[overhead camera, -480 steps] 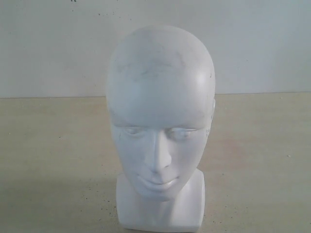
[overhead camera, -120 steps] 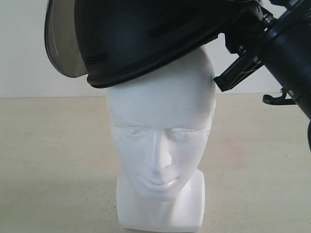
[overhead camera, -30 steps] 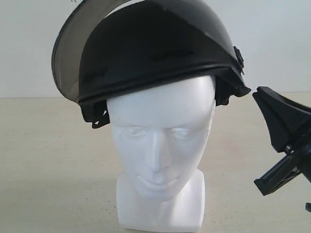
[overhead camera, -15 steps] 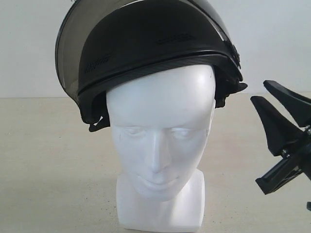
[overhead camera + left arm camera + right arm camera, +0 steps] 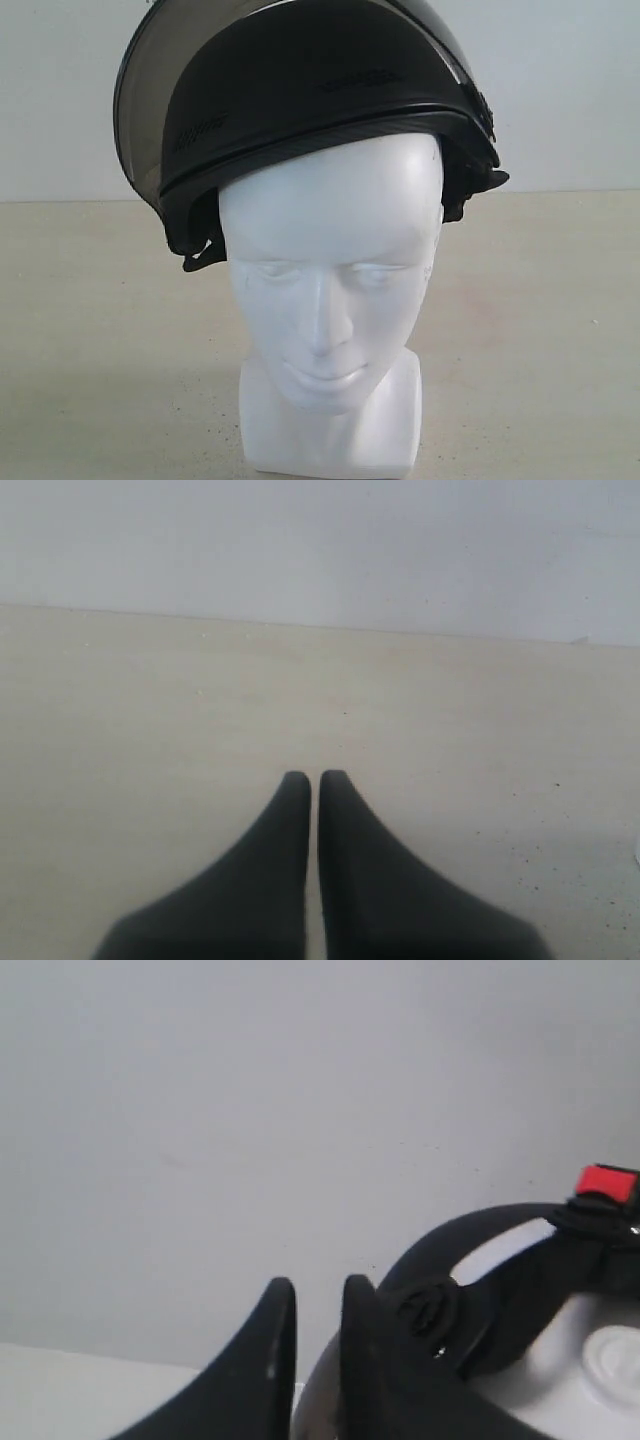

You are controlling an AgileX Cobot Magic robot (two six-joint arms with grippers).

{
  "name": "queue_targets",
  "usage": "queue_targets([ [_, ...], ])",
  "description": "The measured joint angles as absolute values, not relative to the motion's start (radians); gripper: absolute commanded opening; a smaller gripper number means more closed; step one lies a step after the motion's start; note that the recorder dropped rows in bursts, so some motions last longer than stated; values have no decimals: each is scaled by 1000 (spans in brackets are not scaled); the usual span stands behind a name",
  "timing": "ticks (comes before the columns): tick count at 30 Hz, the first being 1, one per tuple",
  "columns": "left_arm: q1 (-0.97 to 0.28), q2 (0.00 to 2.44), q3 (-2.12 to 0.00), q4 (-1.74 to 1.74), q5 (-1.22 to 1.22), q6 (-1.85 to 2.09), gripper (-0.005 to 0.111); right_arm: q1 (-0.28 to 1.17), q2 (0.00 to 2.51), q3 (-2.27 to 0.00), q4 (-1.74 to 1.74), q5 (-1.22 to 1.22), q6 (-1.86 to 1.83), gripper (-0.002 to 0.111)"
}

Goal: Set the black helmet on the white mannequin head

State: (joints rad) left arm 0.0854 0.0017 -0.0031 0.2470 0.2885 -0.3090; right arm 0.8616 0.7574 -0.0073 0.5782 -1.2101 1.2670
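Black helmet (image 5: pixel 310 95) sits upper-centre on white mannequin head (image 5: pixel 330 290), tilted, visor raised, so placement looks done; left gripper (image 5: pixel 315 780) and right gripper (image 5: pixel 318 1305) nearly closed, empty.

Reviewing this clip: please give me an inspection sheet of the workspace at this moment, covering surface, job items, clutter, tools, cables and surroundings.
Surface: beige table, faint dark specks.
Job's things: black helmet sits on the white mannequin head, tilted, lower on the exterior view's left, smoky visor raised; face uncovered; red strap buckle in the right wrist view.
Clutter: nothing seen.
Tools: left tool over bare table, fingers nearly together, empty; right tool beside the helmet, narrow gap, holding nothing. Neither shows in the exterior view.
Cables: nothing seen.
Surroundings: plain pale wall.
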Motion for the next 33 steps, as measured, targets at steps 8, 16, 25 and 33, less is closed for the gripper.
queue_targets([
  [8, 85, 2, -3, 247, 289, -309, 4, 862, 595, -9, 445, -1206, 787, 0],
  [16, 85, 2, -3, 247, 289, -309, 4, 862, 493, -250, 202, -635, 371, 0],
  [25, 85, 2, -3, 247, 289, -309, 4, 862, 449, -841, -63, 659, 320, 0],
  [33, 85, 2, -3, 247, 289, -309, 4, 862, 491, -1134, -442, 1217, 493, 0],
])
